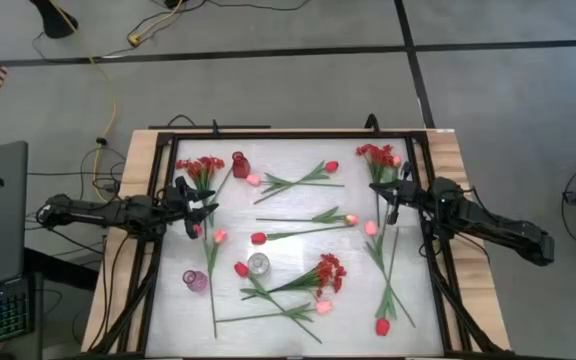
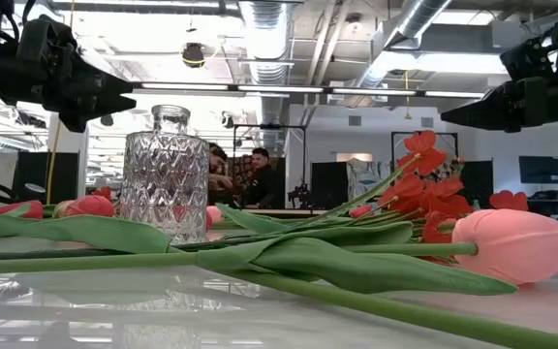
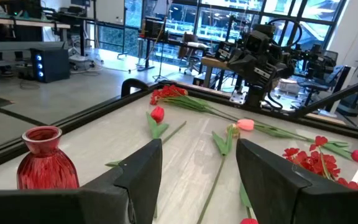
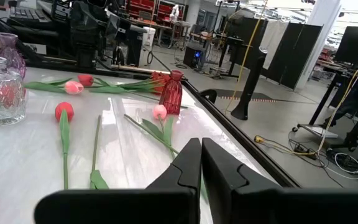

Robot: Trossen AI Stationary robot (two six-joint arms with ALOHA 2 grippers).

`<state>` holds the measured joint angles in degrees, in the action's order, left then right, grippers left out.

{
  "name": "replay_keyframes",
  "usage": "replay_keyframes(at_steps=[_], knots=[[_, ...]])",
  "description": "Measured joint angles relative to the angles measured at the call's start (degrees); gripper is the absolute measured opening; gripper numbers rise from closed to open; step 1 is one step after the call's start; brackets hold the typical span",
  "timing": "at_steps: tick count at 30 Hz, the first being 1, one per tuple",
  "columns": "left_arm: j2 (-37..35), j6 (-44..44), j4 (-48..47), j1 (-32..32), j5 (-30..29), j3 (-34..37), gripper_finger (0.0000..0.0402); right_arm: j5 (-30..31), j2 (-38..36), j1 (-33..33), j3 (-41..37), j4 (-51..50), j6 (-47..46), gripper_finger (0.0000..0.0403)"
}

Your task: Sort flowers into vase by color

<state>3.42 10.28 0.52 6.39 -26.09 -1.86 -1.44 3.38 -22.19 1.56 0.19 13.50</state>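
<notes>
Both arms are hovering above the bench point(image 1: 168, 300), neither carrying anything. The left hand point(image 1: 200, 210) is hanging over the bench's left side with its fingers point(image 3: 143, 174) spread and released. The right hand point(image 1: 386, 198) is hanging over the right side, clenched on nothing. The flowers point(image 1: 303, 283) are lying scattered flat across the bench: red tulip buds, pink tulip buds and red sprays, none standing in a vase. The red vase point(image 1: 240, 165) is standing toward the far edge, the clear glass vase point(image 1: 258, 264) near the middle, the purple vase point(image 1: 196, 281) on the near left. People point(image 2: 245, 176) are sitting in the room beyond.
</notes>
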Motion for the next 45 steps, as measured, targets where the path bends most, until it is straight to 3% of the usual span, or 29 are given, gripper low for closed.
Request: replay_keyframes(at_steps=[25,38,45], knots=[[0.0,0.3,0.0,0.0,0.0,0.0,0.0194,0.0,0.0,0.0,0.0,0.0,0.0,0.0043],[0.0,10.3,0.3,0.0,0.3,0.0,0.0194,0.0,0.0,0.0,0.0,0.0,0.0,0.0043],[1.1,5.5,8.2,0.0,1.5,0.0,0.0194,0.0,0.0,0.0,0.0,1.0,0.0,0.0043]])
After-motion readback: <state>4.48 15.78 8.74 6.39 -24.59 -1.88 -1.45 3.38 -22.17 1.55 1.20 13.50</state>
